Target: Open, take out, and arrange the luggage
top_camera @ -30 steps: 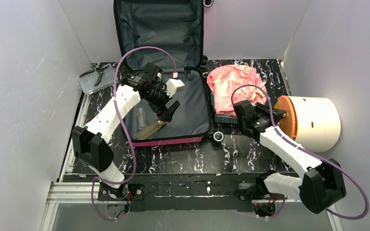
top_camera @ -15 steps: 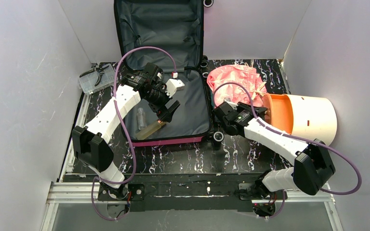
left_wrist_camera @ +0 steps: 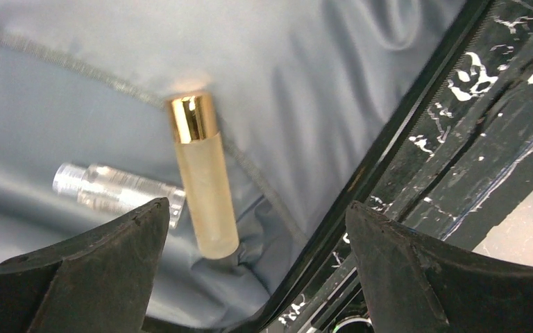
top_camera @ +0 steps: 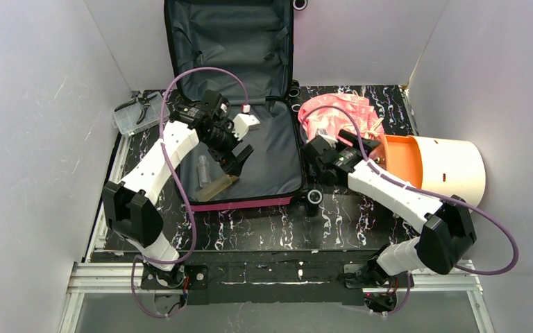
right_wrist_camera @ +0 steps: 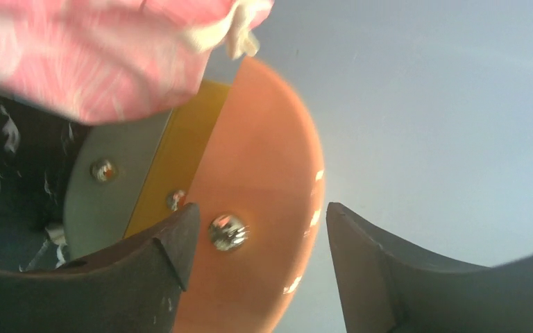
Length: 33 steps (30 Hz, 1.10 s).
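Note:
The hot-pink luggage (top_camera: 243,203) lies open, its lid propped up against the back wall and its dark grey lining (left_wrist_camera: 305,83) showing. A frosted bottle with a gold cap (top_camera: 216,186) (left_wrist_camera: 205,187) and a small clear bottle (top_camera: 202,166) (left_wrist_camera: 111,189) lie in the base near the front rim. My left gripper (top_camera: 234,161) (left_wrist_camera: 257,205) hovers open just above the frosted bottle and holds nothing. My right gripper (top_camera: 330,149) (right_wrist_camera: 262,208) is open and empty between the luggage's right side and the cream cylinder, facing the cylinder's orange drawer (right_wrist_camera: 264,173).
A pink cloth (top_camera: 340,114) (right_wrist_camera: 97,55) is heaped right of the luggage. The cream cylinder (top_camera: 451,170) stands upright at the far right. A clear plastic box (top_camera: 139,111) with a black tool sits at the back left. White walls enclose the table (top_camera: 271,225).
My right arm has swung left from the cylinder towards the luggage's right side, and the cylinder's orange drawer has shifted left. My left gripper has moved slightly left over the bottles.

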### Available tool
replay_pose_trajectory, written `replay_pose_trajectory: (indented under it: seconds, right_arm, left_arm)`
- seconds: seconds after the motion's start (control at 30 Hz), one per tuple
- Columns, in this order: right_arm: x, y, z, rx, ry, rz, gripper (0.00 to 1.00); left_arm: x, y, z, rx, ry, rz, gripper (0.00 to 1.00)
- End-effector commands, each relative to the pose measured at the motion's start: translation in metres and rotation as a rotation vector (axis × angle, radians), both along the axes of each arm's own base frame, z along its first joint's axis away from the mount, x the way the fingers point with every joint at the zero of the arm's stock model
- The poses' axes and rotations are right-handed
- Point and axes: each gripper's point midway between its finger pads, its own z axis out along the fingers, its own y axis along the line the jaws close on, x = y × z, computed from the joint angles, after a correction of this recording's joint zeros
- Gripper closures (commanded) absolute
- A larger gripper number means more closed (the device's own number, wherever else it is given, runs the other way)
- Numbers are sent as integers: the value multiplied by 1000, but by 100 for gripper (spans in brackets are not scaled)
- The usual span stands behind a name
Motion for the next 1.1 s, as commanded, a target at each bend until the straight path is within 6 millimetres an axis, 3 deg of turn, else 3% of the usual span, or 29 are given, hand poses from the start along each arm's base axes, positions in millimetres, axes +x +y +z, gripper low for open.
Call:
replay_pose_trajectory:
  seconds: [0.0, 0.13, 0.23, 0.4, 0.6, 0.83, 0.93, 1.0, 1.07]
  right_arm:
    - [22, 31, 35, 230, -116, 3, 22]
    - [42, 61, 54, 413, -168, 36, 15]
    - [54, 92, 61, 602, -169, 104, 13]
    - [65, 139, 75, 875, -174, 233, 11]
    - [66, 149, 85, 949, -220, 306, 9]
    - [64, 148, 71, 924, -188, 309, 9]
    - [63, 150, 69, 939, -182, 316, 9]
    - [62, 151, 69, 950, -181, 319, 9]
    - [62, 152, 68, 958, -178, 317, 9]
  left_arm:
    - [4, 42, -12, 93, 63, 93, 2]
    - [5, 65, -30, 166, 115, 129, 2]
    - [-3, 65, -44, 162, 136, 21, 5]
    - [4, 61, -78, 192, 237, 49, 6]
    - [33, 52, -124, 283, 172, 44, 6]
    - [57, 52, -162, 377, 123, 103, 15]
    - [48, 49, -174, 395, 128, 64, 29]
    - [46, 51, -179, 423, 125, 55, 48]
    - [51, 51, -173, 419, 117, 84, 74]
